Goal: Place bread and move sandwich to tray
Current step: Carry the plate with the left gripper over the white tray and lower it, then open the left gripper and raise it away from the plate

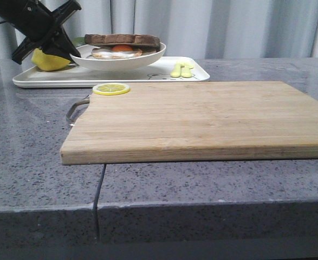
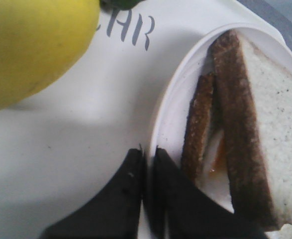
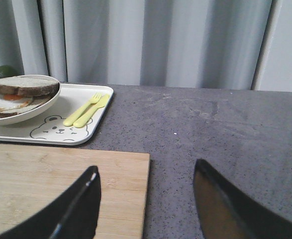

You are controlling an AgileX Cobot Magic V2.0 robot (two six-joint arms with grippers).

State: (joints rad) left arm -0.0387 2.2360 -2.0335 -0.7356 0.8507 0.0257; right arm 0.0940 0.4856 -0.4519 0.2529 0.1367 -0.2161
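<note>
Two pincers: left pincer (image 2: 146, 164) clamps sandwich (image 2: 245, 124) plate rim; right pincer (image 3: 146, 199) gapes, empty.

A large wooden cutting board (image 1: 196, 120) lies flat on the grey speckled table (image 1: 34, 162), its metal handle (image 1: 76, 108) sticking out at the left end. A lemon slice (image 1: 111, 89) rests on the board's far left corner. Behind it sit a whole yellow lemon (image 1: 49, 60) and a pale green fork and spoon (image 1: 181, 69) lying side by side. A grey curtain (image 1: 229, 27) hangs across the background.
</note>
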